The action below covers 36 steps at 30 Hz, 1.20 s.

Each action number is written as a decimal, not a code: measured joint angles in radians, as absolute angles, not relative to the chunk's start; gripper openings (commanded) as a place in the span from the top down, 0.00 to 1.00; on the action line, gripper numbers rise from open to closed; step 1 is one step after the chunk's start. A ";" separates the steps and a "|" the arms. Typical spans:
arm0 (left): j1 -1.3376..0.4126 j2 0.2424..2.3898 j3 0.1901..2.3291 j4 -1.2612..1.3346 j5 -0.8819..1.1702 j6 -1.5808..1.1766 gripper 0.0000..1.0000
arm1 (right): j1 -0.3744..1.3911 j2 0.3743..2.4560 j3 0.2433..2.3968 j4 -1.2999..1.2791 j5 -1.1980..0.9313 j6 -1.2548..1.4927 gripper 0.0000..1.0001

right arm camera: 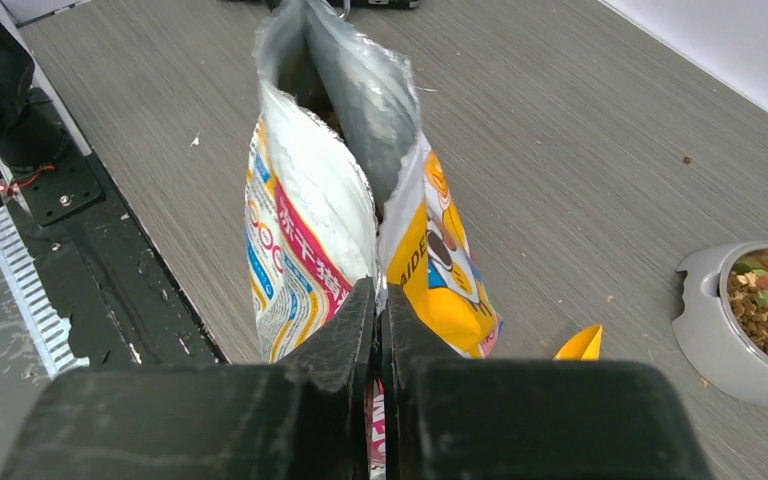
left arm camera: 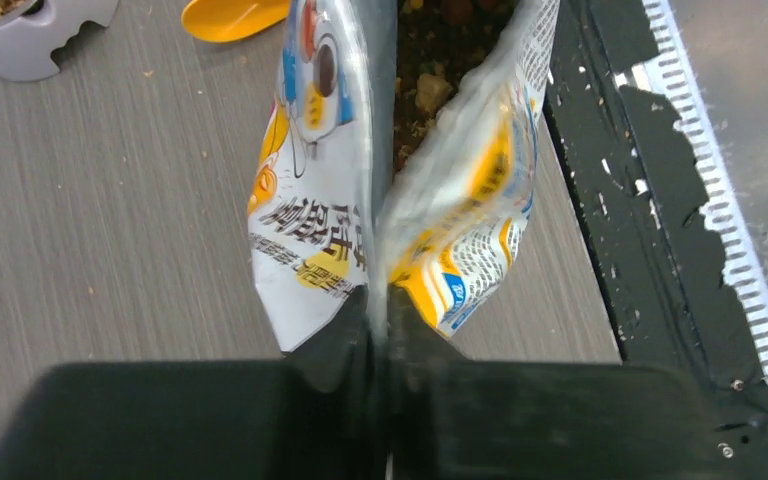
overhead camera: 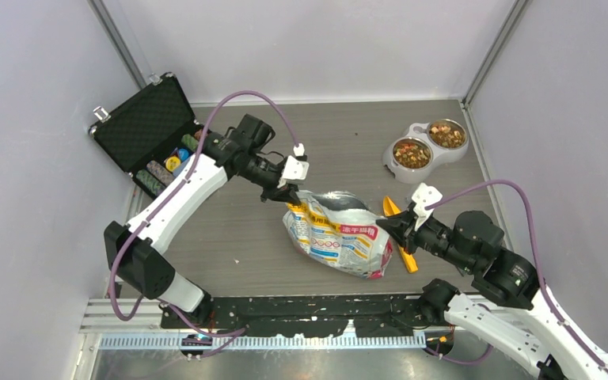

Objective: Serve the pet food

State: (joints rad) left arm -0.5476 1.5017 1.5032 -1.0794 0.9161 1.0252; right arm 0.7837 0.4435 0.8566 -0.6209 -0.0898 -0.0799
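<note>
L gripper (overhead camera: 285,192) clamped tight on one end of foil bag (overhead camera: 336,233) mouth. R gripper (overhead camera: 389,226) pinched on opposite end. Bag held upright btwn arms, mouth gaping. Kibble (left arm camera: 430,85) visible inside bag; more fills both cups of double bowl (overhead camera: 421,128), well apart at far right. Yellow scoop (overhead camera: 408,261) just beside bag. Step, prob: holding bag open. Next needs bag laid down and let go.

Grey wood-grain table (overhead camera: 340,150), four things on it.
Bag (overhead camera: 336,233) centre, yellow scoop (overhead camera: 408,261) beside it; bowl (overhead camera: 388,164) of pet food (overhead camera: 412,153) far right, open case (overhead camera: 144,123) far left.
</note>
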 measured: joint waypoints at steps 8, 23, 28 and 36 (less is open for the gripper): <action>-0.568 1.504 1.538 -1.074 0.783 0.892 1.00 | 0.785 0.402 0.846 -0.622 -0.012 -0.082 0.95; -0.611 1.089 1.396 -0.976 0.507 0.532 1.00 | 0.808 0.379 0.740 -0.386 -0.064 -0.145 0.95; -0.624 1.033 1.246 -0.895 0.373 0.353 1.00 | 0.808 0.368 0.616 -0.288 -0.105 -0.199 0.95; -0.658 0.994 1.100 -0.669 0.072 -0.090 1.00 | 0.812 0.342 0.480 -0.079 -0.043 -0.232 0.95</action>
